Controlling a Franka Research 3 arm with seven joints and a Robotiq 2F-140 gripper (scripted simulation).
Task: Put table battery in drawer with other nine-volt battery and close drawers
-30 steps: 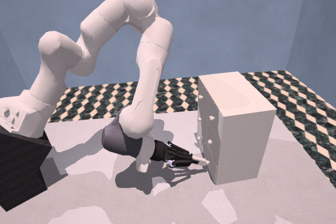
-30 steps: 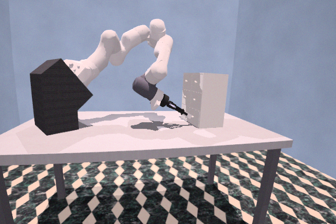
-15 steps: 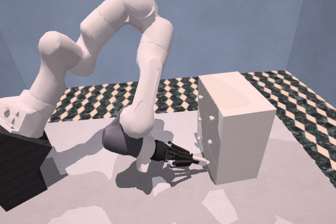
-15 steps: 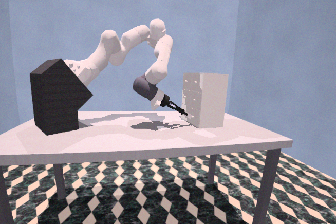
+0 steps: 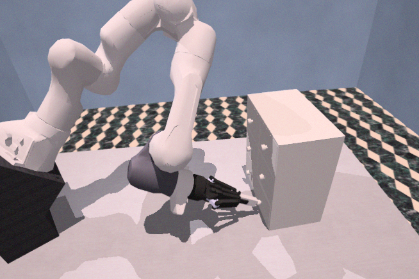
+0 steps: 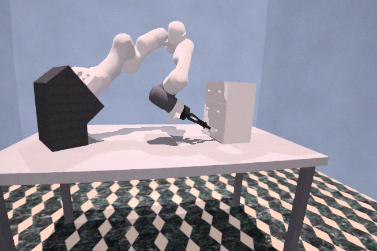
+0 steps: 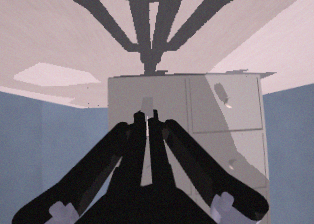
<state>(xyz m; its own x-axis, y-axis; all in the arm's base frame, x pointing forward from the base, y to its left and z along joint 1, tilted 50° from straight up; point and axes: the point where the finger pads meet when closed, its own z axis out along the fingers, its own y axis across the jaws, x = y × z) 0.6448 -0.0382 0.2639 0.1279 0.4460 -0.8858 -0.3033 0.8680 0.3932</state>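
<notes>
The small pale chest stands on the table, with small knobs on its drawer fronts. Every drawer front I can see sits flush with the chest. My gripper is shut with nothing between the fingers. It lies low and slants down toward the chest, and its tips touch the front of the bottom drawer at its knob. In the wrist view the shut fingers point straight at that drawer front. No nine-volt battery shows on the table in any view, and the drawers' insides are hidden.
The dark block of the robot's base stands at the left of the table. The arm arches over the table's middle. The chest stands near the table's far right part, with checkered floor beyond the edge.
</notes>
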